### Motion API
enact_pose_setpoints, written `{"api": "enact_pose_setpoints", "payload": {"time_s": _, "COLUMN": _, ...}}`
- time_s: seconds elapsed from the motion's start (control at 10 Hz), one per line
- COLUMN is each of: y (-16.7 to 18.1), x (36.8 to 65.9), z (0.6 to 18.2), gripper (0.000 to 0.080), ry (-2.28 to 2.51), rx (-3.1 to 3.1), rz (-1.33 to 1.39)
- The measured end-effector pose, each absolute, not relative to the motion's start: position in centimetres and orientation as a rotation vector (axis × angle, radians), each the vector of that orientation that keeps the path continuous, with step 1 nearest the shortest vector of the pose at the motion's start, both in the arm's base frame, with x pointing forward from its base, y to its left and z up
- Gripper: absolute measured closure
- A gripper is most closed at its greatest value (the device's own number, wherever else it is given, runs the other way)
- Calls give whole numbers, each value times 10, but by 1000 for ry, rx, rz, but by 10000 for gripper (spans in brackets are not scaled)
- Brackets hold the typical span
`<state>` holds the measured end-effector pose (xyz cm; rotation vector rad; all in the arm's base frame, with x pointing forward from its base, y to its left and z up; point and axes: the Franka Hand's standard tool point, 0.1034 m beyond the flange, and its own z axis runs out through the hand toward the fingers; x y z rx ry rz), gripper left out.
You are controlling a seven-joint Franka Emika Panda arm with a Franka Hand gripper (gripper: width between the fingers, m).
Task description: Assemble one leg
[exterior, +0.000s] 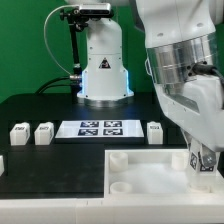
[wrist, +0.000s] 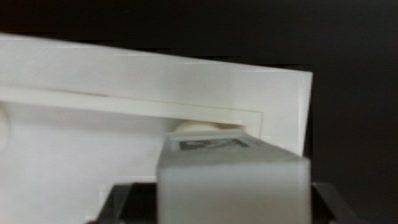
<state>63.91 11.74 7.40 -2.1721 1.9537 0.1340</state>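
Observation:
My gripper (exterior: 205, 163) is at the exterior view's lower right, shut on a leg (exterior: 207, 158), a small white block with a black-and-white marker. It holds the leg upright over the right corner of the large white square tabletop (exterior: 140, 172). In the wrist view the leg (wrist: 231, 175) fills the space between the dark fingers (wrist: 135, 203) of the gripper (wrist: 231, 205). Its far end sits right at a round corner socket (wrist: 210, 126) of the tabletop (wrist: 125, 85). Whether it is seated in the socket I cannot tell.
Three more legs stand in a row on the black table: two on the exterior view's left (exterior: 18, 132) (exterior: 43, 132) and one on the right (exterior: 155, 131). The marker board (exterior: 100, 128) lies between them. The robot base (exterior: 103, 70) stands behind.

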Motion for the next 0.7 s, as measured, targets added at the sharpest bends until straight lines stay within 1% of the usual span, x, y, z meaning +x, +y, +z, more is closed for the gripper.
{"api": "enact_pose_setpoints", "payload": {"time_s": 0.1, "y": 117, "x": 639, "z": 74, "gripper": 504, "ry": 1872, "rx": -2241, "rz": 122}}
{"api": "enact_pose_setpoints", "payload": {"time_s": 0.2, "y": 118, "x": 639, "z": 74, "gripper": 394, "ry": 1771, "rx": -2328, "rz": 102}}
{"api": "enact_pose_setpoints", "payload": {"time_s": 0.3, "y": 121, "x": 640, "z": 76, "gripper": 256, "ry": 1467, "rx": -2552, "rz": 48}}
{"api": "enact_pose_setpoints", "payload": {"time_s": 0.4, "y": 127, "x": 640, "z": 77, "gripper": 182, "ry": 1211, "rx": -2702, "rz": 12}}
{"api": "enact_pose_setpoints", "payload": {"time_s": 0.5, "y": 125, "x": 640, "z": 76, "gripper": 182, "ry": 1124, "rx": -2737, "rz": 4}}
{"api": "enact_pose_setpoints", "payload": {"time_s": 0.6, "y": 124, "x": 640, "z": 76, "gripper": 155, "ry": 997, "rx": -2787, "rz": -9}}
{"api": "enact_pose_setpoints", "payload": {"time_s": 0.7, "y": 123, "x": 641, "z": 76, "gripper": 151, "ry": 806, "rx": -2851, "rz": -28}}
